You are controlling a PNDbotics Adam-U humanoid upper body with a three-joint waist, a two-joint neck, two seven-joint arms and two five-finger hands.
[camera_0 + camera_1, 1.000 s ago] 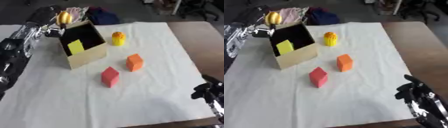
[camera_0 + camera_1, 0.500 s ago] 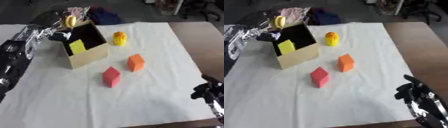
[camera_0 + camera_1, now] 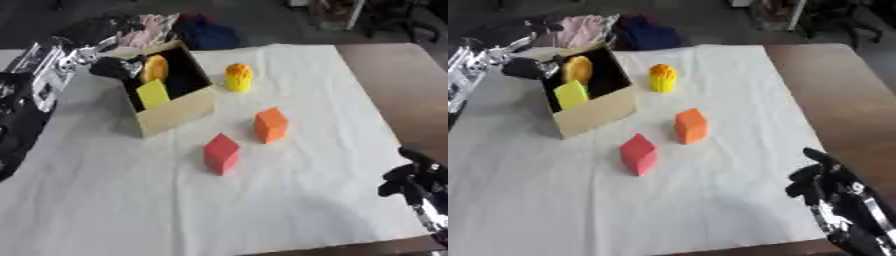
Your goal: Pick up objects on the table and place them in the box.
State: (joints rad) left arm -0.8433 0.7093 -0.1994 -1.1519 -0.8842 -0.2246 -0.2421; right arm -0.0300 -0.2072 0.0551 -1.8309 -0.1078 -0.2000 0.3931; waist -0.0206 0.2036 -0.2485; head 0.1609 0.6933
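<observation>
An open cardboard box (image 3: 179, 111) stands at the table's left rear, with a yellow block (image 3: 152, 93) lying inside. My left hand (image 3: 109, 67) reaches over the box's left rim, its fingers open, having let go of a yellow-orange rounded object (image 3: 156, 69) now in the box. On the white cloth lie a yellow ridged piece (image 3: 237, 77), an orange block (image 3: 270, 124) and a red block (image 3: 220, 153). My right hand (image 3: 415, 182) rests at the lower right corner, fingers relaxed and holding nothing.
The white cloth (image 3: 289, 210) covers most of the brown table (image 3: 402, 80), whose bare top shows at the right. Pink and dark blue clothes (image 3: 184, 30) are heaped beyond the far edge, behind the box.
My left hand has released the yellow-orange object from above the box's back corner down and to the right into the box's opening. The right hand has stayed in place.
</observation>
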